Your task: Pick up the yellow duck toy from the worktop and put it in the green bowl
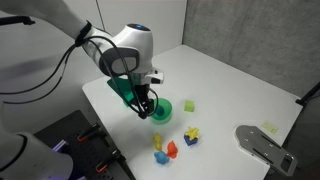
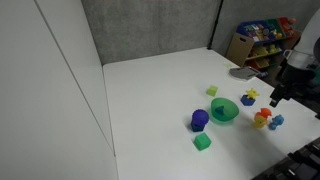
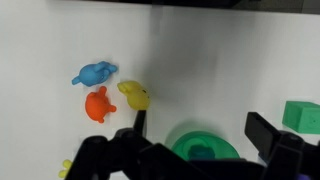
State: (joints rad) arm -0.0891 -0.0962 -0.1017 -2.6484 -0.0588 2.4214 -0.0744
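Jaws of the gripper (image 3: 197, 118) stand spread and empty, with the green bowl (image 3: 205, 150) between them. Beside 1 jaw tip, the yellow duck toy (image 3: 135, 95) lies on the surface (image 3: 50, 35), near the orange toy (image 3: 98, 103) and blue toy (image 3: 93, 73). Risk: an off-centre descent knocks the duck away or pinches a neighbour.

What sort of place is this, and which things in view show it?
Probably a robotics lab or test room: a plain white worktop with small toys beside a green bowl, grey panel walls behind it, and a shelf of colourful items in the corner.
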